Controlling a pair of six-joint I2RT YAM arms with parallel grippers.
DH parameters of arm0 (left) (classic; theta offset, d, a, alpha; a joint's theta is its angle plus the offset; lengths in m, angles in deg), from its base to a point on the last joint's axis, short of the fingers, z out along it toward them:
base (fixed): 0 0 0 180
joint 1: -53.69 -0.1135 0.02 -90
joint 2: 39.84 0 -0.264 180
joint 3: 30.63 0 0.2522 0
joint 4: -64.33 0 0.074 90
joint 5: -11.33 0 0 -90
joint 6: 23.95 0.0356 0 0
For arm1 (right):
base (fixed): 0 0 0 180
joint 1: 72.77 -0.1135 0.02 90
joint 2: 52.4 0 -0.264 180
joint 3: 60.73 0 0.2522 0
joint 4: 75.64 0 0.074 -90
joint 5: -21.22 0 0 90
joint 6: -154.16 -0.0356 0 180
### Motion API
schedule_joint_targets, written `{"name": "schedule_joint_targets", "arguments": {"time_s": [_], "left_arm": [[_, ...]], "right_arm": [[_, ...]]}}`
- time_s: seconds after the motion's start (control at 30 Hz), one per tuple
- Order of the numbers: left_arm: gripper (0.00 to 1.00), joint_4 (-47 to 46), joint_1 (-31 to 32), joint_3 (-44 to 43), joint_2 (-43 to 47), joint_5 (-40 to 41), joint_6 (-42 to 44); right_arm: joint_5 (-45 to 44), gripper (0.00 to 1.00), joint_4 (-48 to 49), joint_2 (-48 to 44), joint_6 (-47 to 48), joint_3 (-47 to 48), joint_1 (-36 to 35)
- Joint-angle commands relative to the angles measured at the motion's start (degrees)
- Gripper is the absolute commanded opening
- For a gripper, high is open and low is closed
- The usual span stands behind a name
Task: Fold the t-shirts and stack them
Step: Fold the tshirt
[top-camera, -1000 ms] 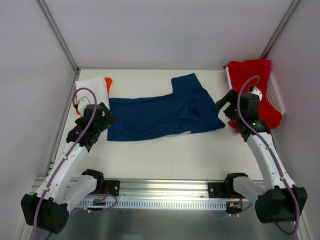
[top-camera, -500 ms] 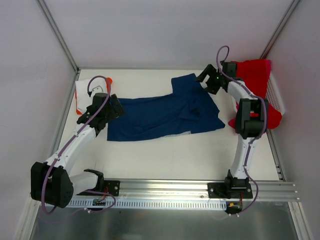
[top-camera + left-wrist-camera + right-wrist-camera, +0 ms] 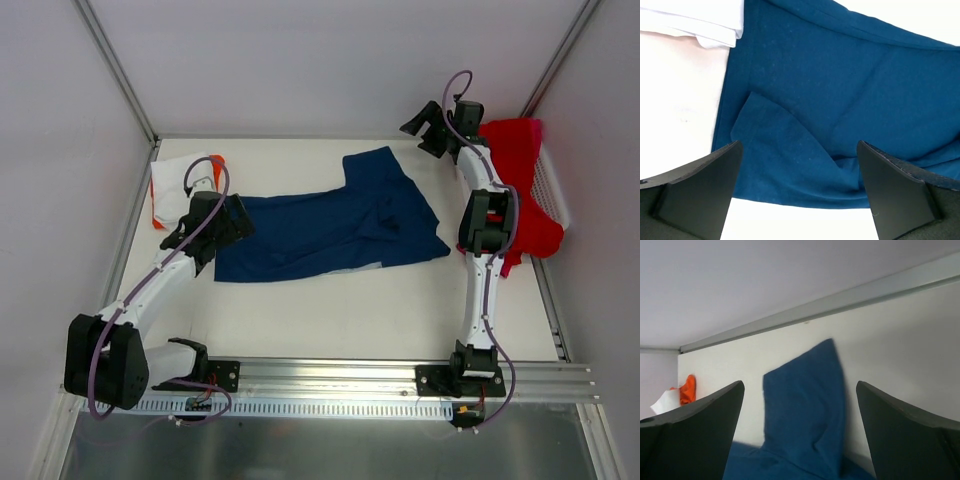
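In the last second the right gripper (image 3: 422, 130) swung from the basket (image 3: 556, 190) to the table's (image 3: 330, 300) back edge and the left gripper (image 3: 236, 222) slid over the left end of the navy shirt (image 3: 330, 225), still spread out mid-table, both jaws wide apart and empty, and only the left wrist camera shows its folded-over corner.

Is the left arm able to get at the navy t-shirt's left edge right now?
Likely yes: the left gripper hangs open directly over the navy t-shirt at its left edge, with nothing lying between them.

White links (image 3: 150, 290), black joints (image 3: 487, 222), purple cables (image 3: 208, 160); black wedge-shaped tool fingers (image 3: 700, 190)
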Motion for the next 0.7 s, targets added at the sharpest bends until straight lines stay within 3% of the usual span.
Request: {"name": "schedule_joint_targets", "arguments": {"time_s": [0.0,0.27,0.67], "left_arm": [[0.99,-3.2,-0.2,-1.0,-1.5,-1.8,1.1],[0.99,-4.9,-0.1,-1.1,-3.5,-3.3,0.7],[0.99,-6.3,-0.1,-0.2,-5.0,-4.1,0.1]], "right_arm": [[-2.1,0.99,3.4,2.4,-1.3,-1.0,1.3],[-0.6,1.00,10.9,7.6,-7.8,-1.9,0.2],[0.0,0.99,13.0,10.3,-12.0,-0.8,-6.0]]}}
